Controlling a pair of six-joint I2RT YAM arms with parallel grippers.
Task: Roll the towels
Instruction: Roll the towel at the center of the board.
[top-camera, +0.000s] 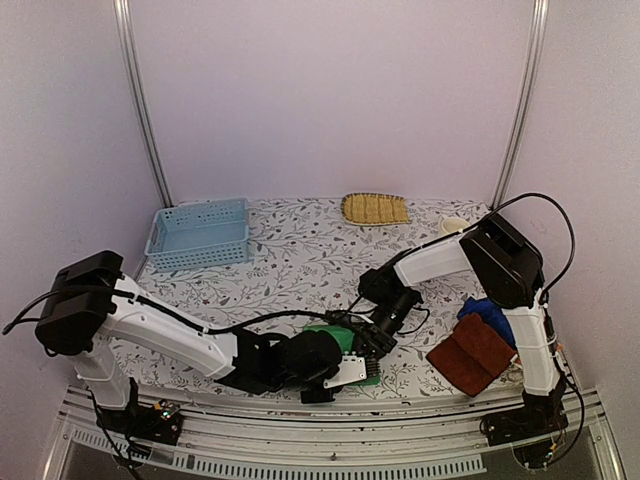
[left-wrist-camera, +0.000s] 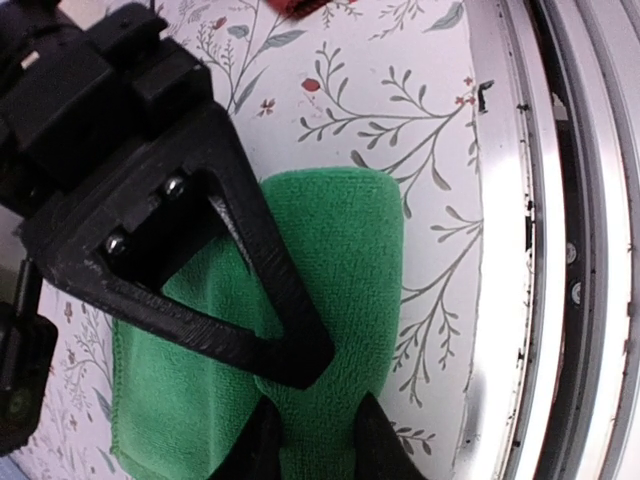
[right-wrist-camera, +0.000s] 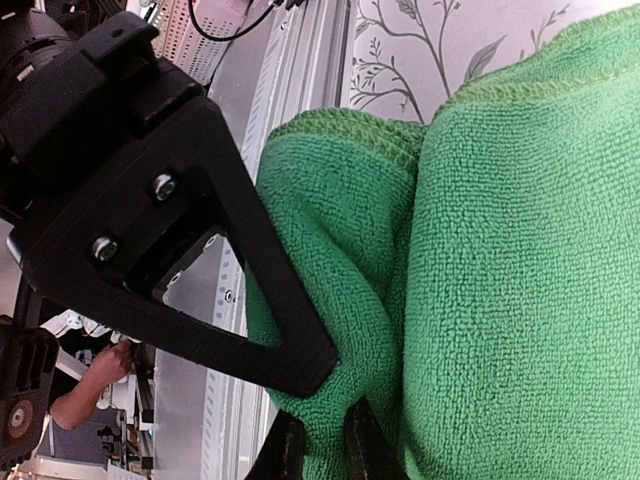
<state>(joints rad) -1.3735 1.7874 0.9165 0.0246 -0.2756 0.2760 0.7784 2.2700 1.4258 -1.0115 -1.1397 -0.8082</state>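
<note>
The bright green towel (top-camera: 330, 334) lies near the table's front edge, mostly hidden under both grippers. My left gripper (top-camera: 345, 368) is shut on its rolled end; in the left wrist view the fingers (left-wrist-camera: 262, 448) pinch a fold of the green towel (left-wrist-camera: 345, 250). My right gripper (top-camera: 372, 345) is shut on the same towel; in the right wrist view its fingertips (right-wrist-camera: 288, 452) pinch a thick fold of the green towel (right-wrist-camera: 500, 250). The dark reddish-brown towel (top-camera: 472, 352) lies folded at front right, with the royal blue towel (top-camera: 490, 316) just behind it. The orange towel is out of view.
A pale blue perforated basket (top-camera: 200, 233) stands at back left. A yellow straw tray (top-camera: 374, 208) lies at back centre, a small cream object (top-camera: 454, 225) to its right. The metal front rail (left-wrist-camera: 520, 240) runs close beside the green towel.
</note>
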